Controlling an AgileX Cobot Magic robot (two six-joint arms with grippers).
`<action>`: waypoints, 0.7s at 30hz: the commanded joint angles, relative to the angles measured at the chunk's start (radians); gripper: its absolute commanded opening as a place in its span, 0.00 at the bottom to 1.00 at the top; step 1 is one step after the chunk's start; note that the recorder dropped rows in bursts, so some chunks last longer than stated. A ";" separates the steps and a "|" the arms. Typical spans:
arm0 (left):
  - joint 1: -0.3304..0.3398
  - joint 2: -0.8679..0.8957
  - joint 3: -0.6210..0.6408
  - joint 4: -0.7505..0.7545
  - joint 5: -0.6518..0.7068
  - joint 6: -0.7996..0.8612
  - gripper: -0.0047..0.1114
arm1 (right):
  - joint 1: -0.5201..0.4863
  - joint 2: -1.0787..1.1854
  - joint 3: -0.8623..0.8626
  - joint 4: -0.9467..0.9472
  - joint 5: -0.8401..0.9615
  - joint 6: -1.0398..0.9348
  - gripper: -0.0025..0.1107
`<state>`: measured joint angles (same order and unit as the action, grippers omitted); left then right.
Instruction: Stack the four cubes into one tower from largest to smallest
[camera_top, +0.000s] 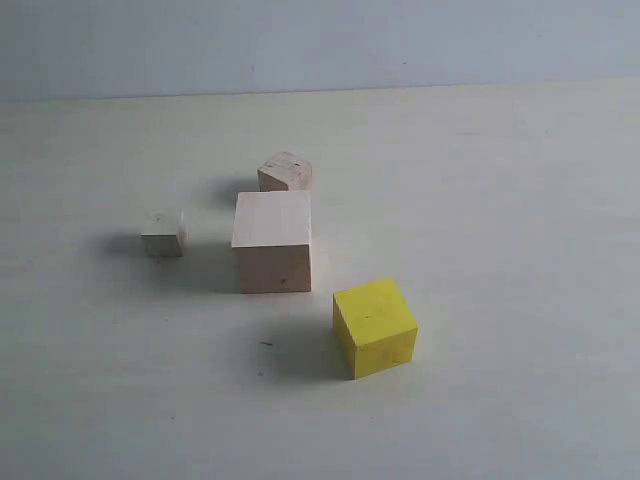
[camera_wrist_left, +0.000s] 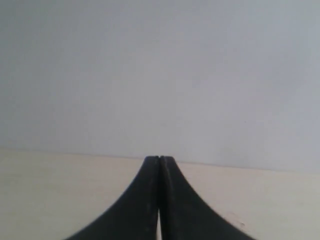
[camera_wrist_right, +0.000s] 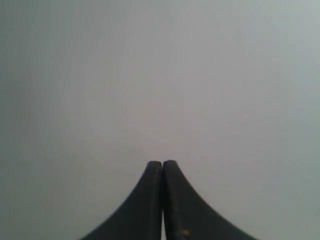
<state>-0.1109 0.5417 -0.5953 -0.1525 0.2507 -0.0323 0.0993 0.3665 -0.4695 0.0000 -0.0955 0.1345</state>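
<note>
Four cubes stand apart on the pale table (camera_top: 500, 200) in the exterior view. The largest, of pale bare wood (camera_top: 272, 241), sits in the middle. A bright yellow cube (camera_top: 375, 326) lies in front of it to the right. One small wooden cube (camera_top: 163, 234) is to its left, another small one (camera_top: 285, 172) just behind it. No tower stands. Neither arm shows in the exterior view. My left gripper (camera_wrist_left: 159, 158) is shut with nothing between its black fingers, facing the wall over the table's far edge. My right gripper (camera_wrist_right: 162, 163) is shut too, empty, facing a plain grey wall.
The table's far edge meets a pale blue-grey wall (camera_top: 320, 40). A small dark speck (camera_top: 266, 344) lies on the table left of the yellow cube.
</note>
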 joint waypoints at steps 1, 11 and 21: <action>-0.033 0.163 -0.092 -0.107 0.104 0.086 0.04 | 0.121 0.152 -0.034 0.000 0.128 0.008 0.02; -0.222 0.448 -0.149 -0.494 0.264 0.580 0.04 | 0.375 0.565 -0.143 0.000 0.482 -0.067 0.02; -0.237 0.536 -0.149 -0.558 0.319 0.578 0.04 | 0.396 0.842 -0.178 0.160 0.629 -0.063 0.02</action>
<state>-0.3430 1.0739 -0.7348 -0.6970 0.5826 0.5408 0.4905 1.1702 -0.6366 0.1110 0.5807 0.0782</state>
